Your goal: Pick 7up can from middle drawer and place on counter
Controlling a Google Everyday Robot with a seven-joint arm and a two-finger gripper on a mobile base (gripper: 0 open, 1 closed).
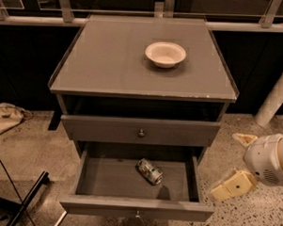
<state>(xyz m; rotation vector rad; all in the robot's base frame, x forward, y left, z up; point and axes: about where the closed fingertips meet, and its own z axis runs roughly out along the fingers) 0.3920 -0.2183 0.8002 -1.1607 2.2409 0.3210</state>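
The 7up can (150,171) lies on its side inside the open middle drawer (136,208), near the middle of its floor. The counter (111,61) is the grey cabinet top above it. My gripper (237,161) hangs off to the right of the cabinet, level with the open drawer and outside it. Its two beige fingers (233,186) stand wide apart and hold nothing. The white wrist behind them is cut off by the right edge of the view.
A white bowl (165,53) sits at the back right of the counter. The drawer front with a round knob (141,133) above the open drawer is nearly closed. A white post (276,99) stands at the right, and black stand legs (27,197) and a bag (7,116) at the left.
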